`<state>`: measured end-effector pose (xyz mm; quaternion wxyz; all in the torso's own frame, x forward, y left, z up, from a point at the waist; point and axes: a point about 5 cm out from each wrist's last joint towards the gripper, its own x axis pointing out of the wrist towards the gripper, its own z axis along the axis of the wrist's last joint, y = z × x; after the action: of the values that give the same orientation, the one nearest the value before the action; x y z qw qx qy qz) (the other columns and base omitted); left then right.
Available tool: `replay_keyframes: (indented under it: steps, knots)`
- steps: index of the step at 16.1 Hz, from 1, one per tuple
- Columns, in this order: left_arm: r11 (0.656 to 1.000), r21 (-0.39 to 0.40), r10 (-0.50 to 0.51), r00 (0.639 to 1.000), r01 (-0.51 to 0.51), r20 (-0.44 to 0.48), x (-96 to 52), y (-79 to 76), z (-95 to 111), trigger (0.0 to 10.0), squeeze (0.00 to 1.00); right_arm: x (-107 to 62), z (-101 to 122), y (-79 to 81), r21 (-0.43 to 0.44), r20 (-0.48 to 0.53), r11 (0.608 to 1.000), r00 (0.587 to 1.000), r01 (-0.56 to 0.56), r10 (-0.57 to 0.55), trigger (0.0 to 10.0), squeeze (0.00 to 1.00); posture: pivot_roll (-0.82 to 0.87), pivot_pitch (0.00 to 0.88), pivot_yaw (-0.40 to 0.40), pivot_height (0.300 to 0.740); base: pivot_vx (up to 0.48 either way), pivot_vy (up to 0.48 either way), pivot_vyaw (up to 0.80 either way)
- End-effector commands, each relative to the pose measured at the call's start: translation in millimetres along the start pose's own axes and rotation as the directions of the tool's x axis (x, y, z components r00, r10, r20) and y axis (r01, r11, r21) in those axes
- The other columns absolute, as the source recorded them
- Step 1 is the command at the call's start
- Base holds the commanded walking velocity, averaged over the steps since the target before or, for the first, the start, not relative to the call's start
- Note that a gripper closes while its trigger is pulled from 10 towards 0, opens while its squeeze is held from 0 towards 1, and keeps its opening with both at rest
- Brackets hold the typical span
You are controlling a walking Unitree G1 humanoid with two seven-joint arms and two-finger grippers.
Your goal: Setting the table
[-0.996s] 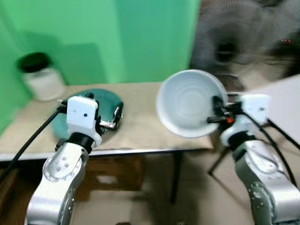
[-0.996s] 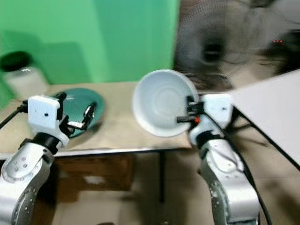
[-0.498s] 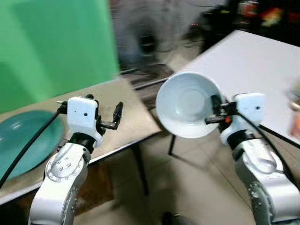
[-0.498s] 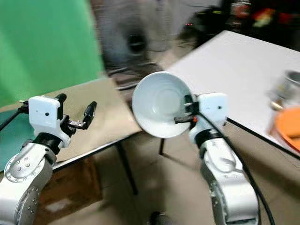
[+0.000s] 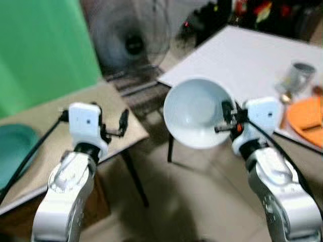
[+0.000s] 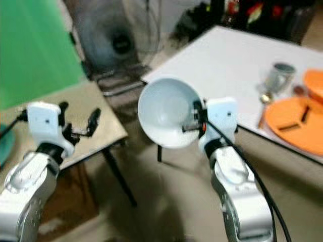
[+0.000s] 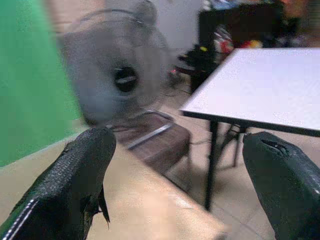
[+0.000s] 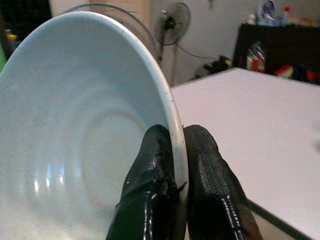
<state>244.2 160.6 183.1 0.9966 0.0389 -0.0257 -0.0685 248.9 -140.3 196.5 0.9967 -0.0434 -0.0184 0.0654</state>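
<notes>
From my left eye, my right hand (image 5: pixel 225 117) held a white bowl (image 5: pixel 194 119) by its rim, tipped so its hollow faced me, in the air over the floor (image 5: pixel 192 201) between the two desks. The white desk (image 5: pixel 242 58) lay just behind the bowl. On it, well to the right of the bowl, stood a metal cup (image 5: pixel 295 76) and, nearer me, an orange plate (image 5: pixel 307 115). My left hand (image 5: pixel 113 126) hung empty with its fingers spread, over the tan desk (image 5: pixel 45 146) well left of the bowl. A teal plate (image 5: pixel 12 151) sat on that desk, farther left still. A standing fan (image 5: pixel 128 38) rose behind the gap between the desks, beyond the bowl, beside a green wall (image 5: pixel 43 48).

From my right eye, the same scene showed blurred, with a spoon (image 6: pixel 262 110) lying between cup and orange plate.

From my left wrist, my two black fingers (image 7: pixel 75 185) stood wide apart with nothing between them. Past them stood the fan and the near corner of the white desk.

From my right wrist, my fingers (image 8: pixel 150 195) pinched the bowl's rim, one inside the hollow and one outside. The white desk stretched beyond the bowl's edge, and a second fan (image 8: pixel 172 20) stood far behind it.
</notes>
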Motion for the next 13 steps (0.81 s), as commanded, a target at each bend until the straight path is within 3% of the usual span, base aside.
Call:
replay_keyframes:
  steps: [1,5,13]
  knots:
    - [1.000,0.010,-0.019,1.000,0.019,0.010,0.4,-3.4,1.9,10.0,0.03,-2.3,5.2,-5.3,-0.005,0.026,1.000,0.999,0.028,-0.027,10.0,0.00,-0.08,0.030,0.062,0.740,0.000,0.000,-0.80]
    - [1.000,0.018,-0.016,1.000,0.016,0.008,3.1,-3.5,2.4,10.0,0.03,-3.2,3.4,-6.0,0.009,0.017,0.999,0.999,0.044,-0.044,10.0,0.00,-0.09,0.026,0.066,0.740,0.000,-0.308,-0.80]
    - [0.999,0.025,-0.037,0.999,0.037,0.006,4.2,-5.9,1.6,10.0,0.02,-3.2,3.9,-9.8,0.054,0.016,0.997,0.999,0.049,-0.050,10.0,0.00,-0.09,0.023,0.071,0.740,0.000,-0.443,0.00]
